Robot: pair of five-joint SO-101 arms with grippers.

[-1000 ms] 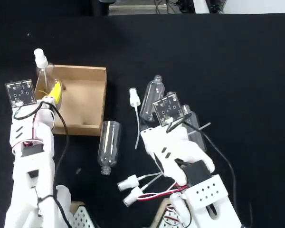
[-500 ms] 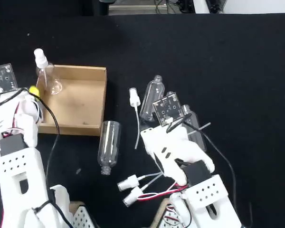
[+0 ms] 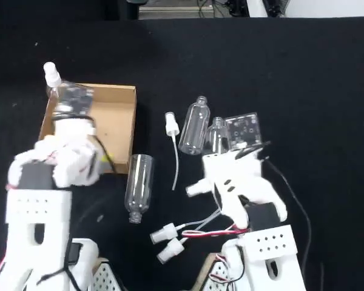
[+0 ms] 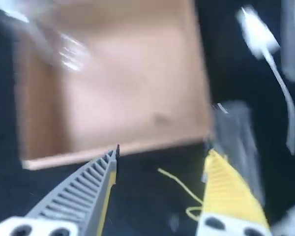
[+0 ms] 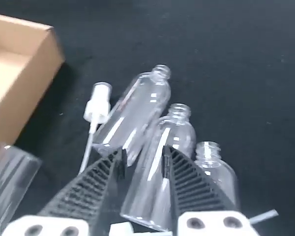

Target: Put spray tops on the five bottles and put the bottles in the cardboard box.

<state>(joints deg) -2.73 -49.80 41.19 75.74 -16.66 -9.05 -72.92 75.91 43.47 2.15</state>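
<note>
Now, the cardboard box [image 3: 115,121] holds one capped bottle [image 3: 50,76] in its far corner. The left gripper [image 4: 162,153] hangs over the box's near wall, fingers wide and empty. The right gripper [image 5: 143,151] straddles the middle bottle [image 5: 179,130] of three, fingers narrowly parted. Another bottle [image 3: 138,182] lies beside the box, and spray tops [image 3: 164,232] lie loose nearby.
</note>
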